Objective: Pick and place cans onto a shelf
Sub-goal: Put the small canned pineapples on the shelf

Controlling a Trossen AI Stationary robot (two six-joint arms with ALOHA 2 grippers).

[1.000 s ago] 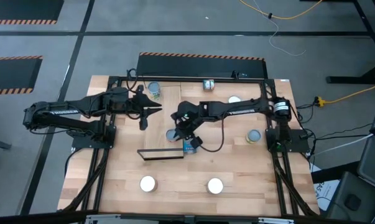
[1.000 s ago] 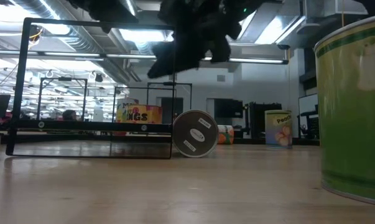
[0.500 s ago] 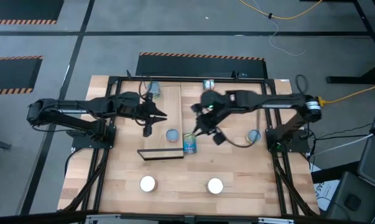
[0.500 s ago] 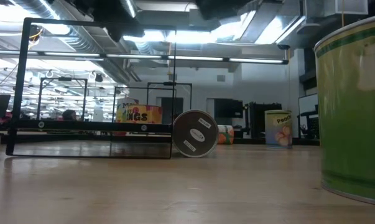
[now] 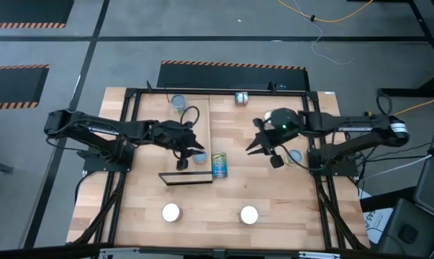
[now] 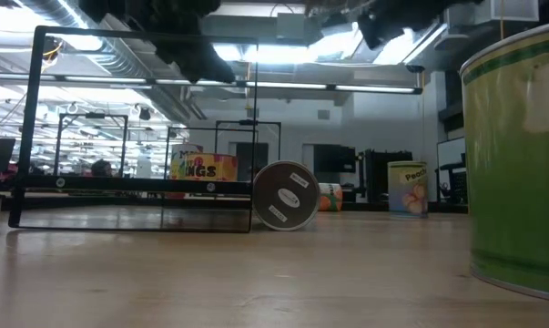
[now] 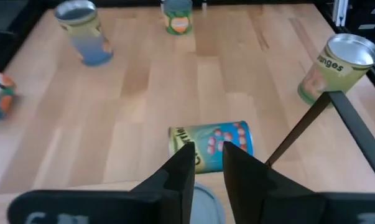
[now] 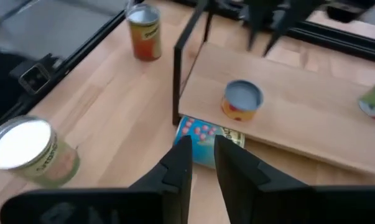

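standing on the shelf [image 5: 181, 147], two cans [image 5: 199, 157], six cans elsewhere, both grippers empty, slightly apart

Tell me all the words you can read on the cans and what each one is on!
"NGS": yellow-and-red can behind the frame, low view; earlier letters hidden.
"Peach": cut off, pale can in the low view.
"anges": can with the silver top, left wrist view; start hidden.
Blue-and-yellow can lying on its side: print too blurred.
Other cans: too small to read.
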